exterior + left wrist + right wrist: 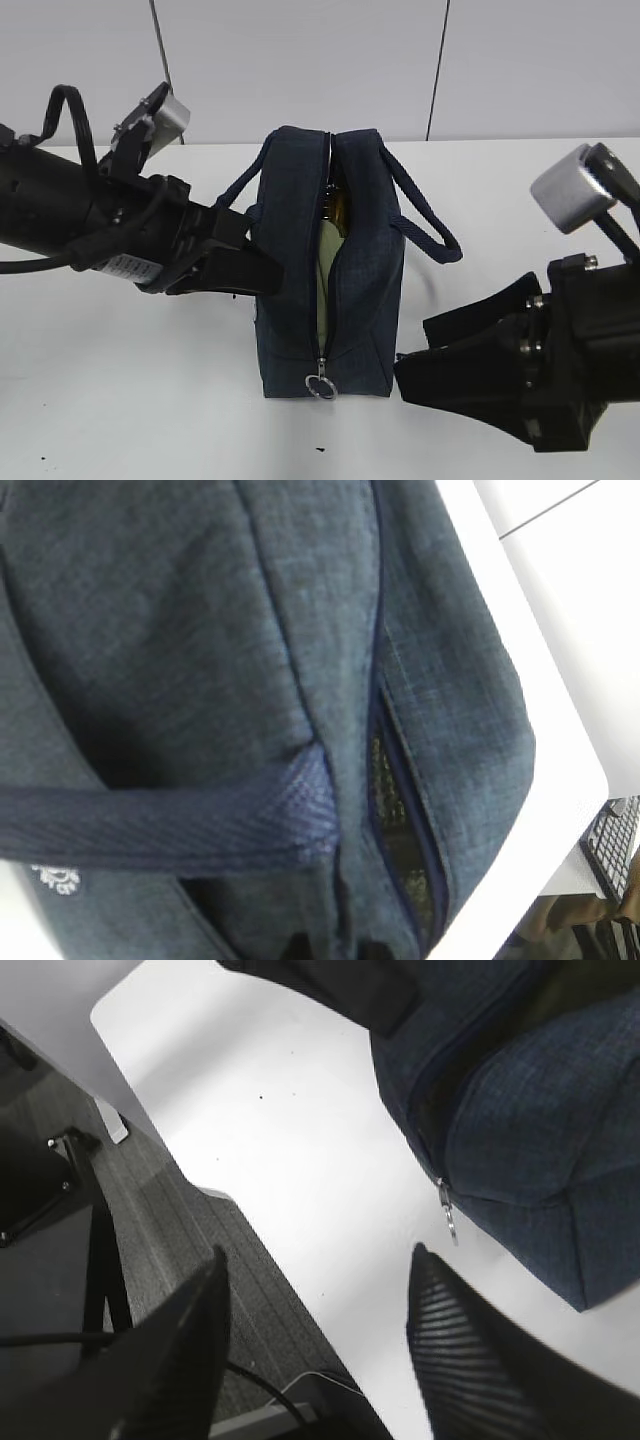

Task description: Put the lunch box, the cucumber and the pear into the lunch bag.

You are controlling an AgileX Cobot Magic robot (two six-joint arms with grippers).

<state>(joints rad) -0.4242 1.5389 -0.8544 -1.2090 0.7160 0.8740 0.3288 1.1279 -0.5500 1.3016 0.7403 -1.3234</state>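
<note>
The navy lunch bag (365, 300) stands upright mid-table with its zipper partly undone. Through the gap I see the lunch box's pale green lid (328, 270) and, above it, the yellow-brown pear (340, 212). In the left wrist view the speckled pear (385, 780) also shows in the slit. The cucumber is hidden. My left gripper (262, 255) presses into the bag's left side under a strap handle (150, 820). There its dark tips (332, 952) pinch a fold of fabric. My right gripper (412, 350) hangs open by the bag's lower right corner, empty (318, 1250), near the ring pull (450, 1222).
The white table (130, 400) ends close to my right gripper, with grey floor (190, 1240) and a cable below its edge. A keyboard (615, 850) lies beyond the table's far edge in the left wrist view. A white wall stands behind the bag.
</note>
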